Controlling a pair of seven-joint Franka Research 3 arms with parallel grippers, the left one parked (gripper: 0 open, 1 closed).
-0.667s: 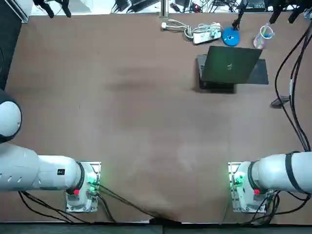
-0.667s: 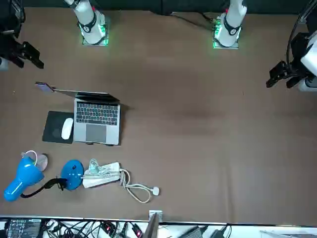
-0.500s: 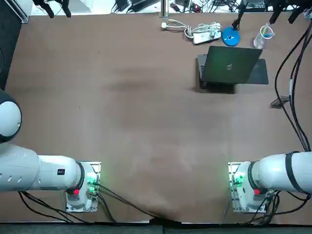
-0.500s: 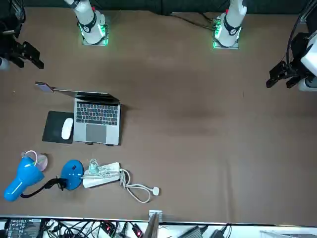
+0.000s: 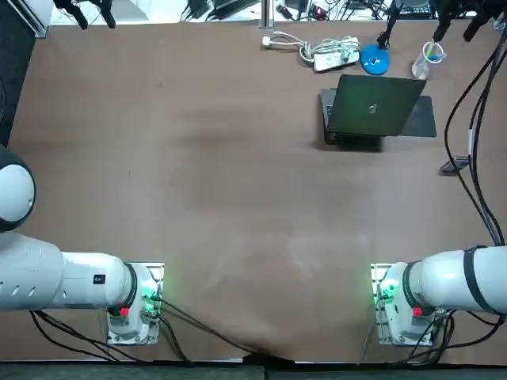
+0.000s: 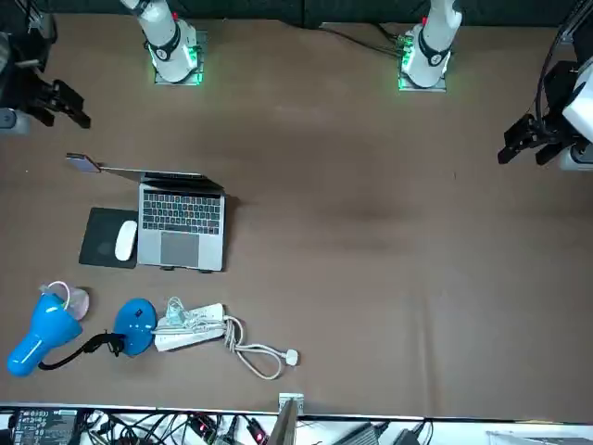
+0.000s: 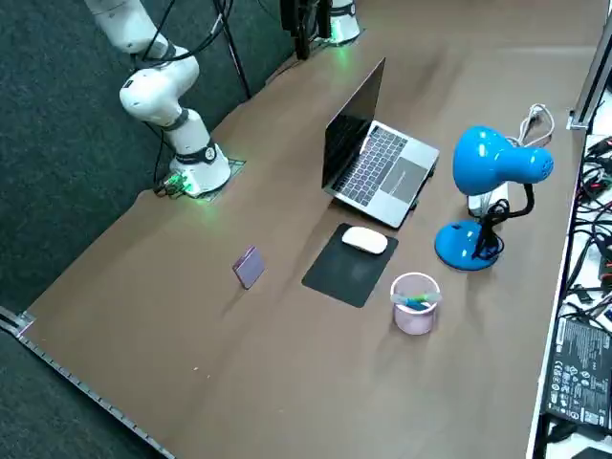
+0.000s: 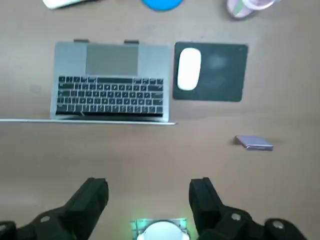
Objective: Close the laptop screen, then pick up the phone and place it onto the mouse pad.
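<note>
The laptop [image 8: 110, 82] stands open, with the phone [image 8: 254, 143] propped at a tilt on the bench behind its screen, toward the mouse pad [image 8: 220, 75]. The end effector [image 8: 148, 200] hangs open, high on the laptop's screen side. A hard push could slide the laptop, and the mouse [image 8: 189, 69] crowds the pad.

A blue lamp [image 7: 492, 163], a cup [image 7: 414, 303] and a white power strip [image 6: 190, 329] sit along the desk's [image 5: 198, 158] far edge, a white mouse [image 7: 364, 240] nearby.
</note>
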